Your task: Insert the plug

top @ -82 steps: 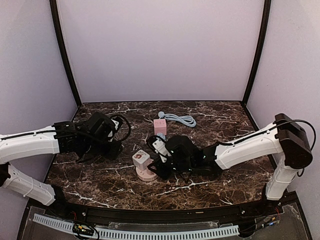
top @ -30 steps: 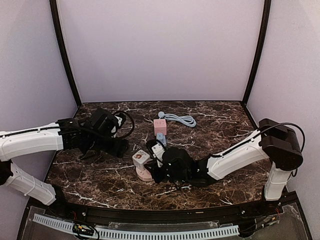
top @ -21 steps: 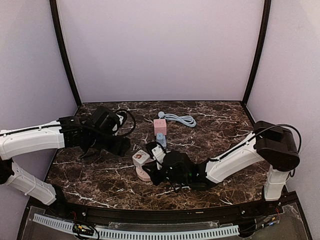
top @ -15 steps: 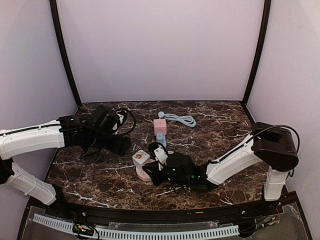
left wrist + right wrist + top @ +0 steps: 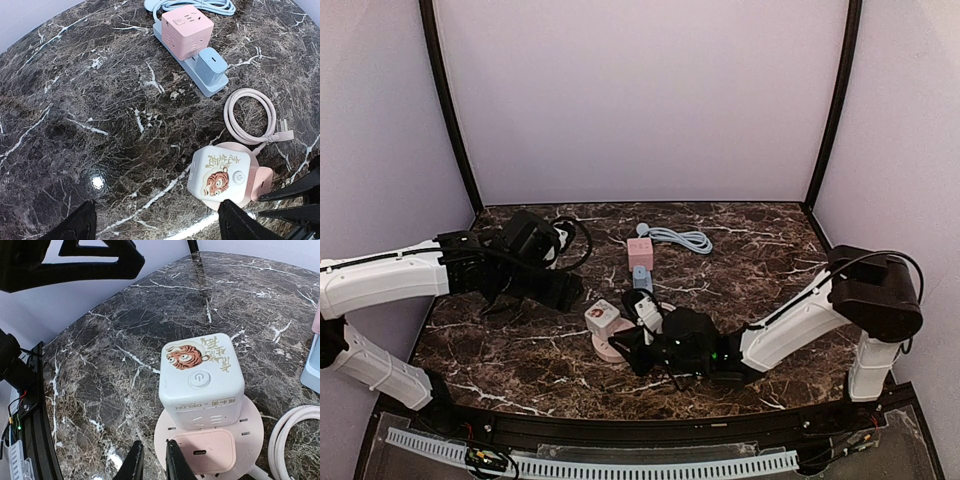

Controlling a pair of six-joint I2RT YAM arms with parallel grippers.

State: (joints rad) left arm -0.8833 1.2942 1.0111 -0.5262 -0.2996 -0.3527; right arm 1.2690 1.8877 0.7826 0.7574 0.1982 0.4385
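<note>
Dark veined marble makes up the bench (image 5: 790, 250), walled in pale lilac. Nearest me, my right pincer (image 5: 152, 462) is closed on nothing. Its tips sit low, just at the right side of the round pink base (image 5: 245, 435) that carries the white tiger cube socket (image 5: 200, 377); I judge it is there to brace the socket. My left pincer (image 5: 160, 227) hangs spread wide and empty above bare marble beside the cube. Just beyond the cube lies the plug (image 5: 283, 131), loose at the end of its looped pink cord (image 5: 249, 120). Farther back sits the blue strip (image 5: 200, 85) with a pink cube (image 5: 187, 30) on it. Open marble on the left gives me room; the cord loop and my right arm crowd the plug's side.
</note>
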